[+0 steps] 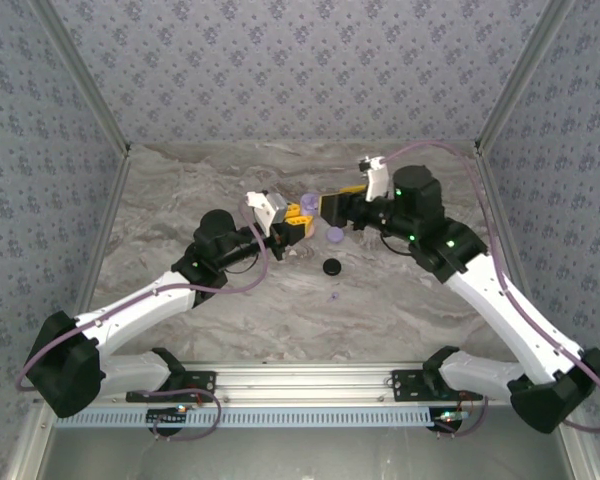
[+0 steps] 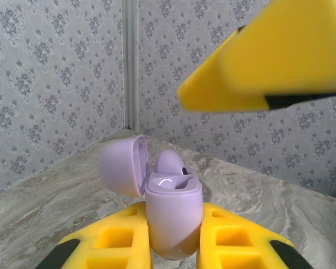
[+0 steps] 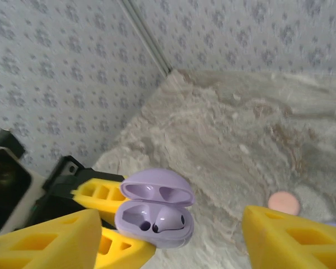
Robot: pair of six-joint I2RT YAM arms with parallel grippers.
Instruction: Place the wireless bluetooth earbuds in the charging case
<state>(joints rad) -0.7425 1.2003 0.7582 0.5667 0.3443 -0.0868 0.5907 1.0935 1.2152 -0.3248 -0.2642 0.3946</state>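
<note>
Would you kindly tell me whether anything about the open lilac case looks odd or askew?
Slightly: in the lilac case, clamped by the left fingers, one earbud sits in its well while the neighbouring well is empty. From the left wrist view, that bud seems to stand proud of the rim, perhaps not fully seated.
</note>
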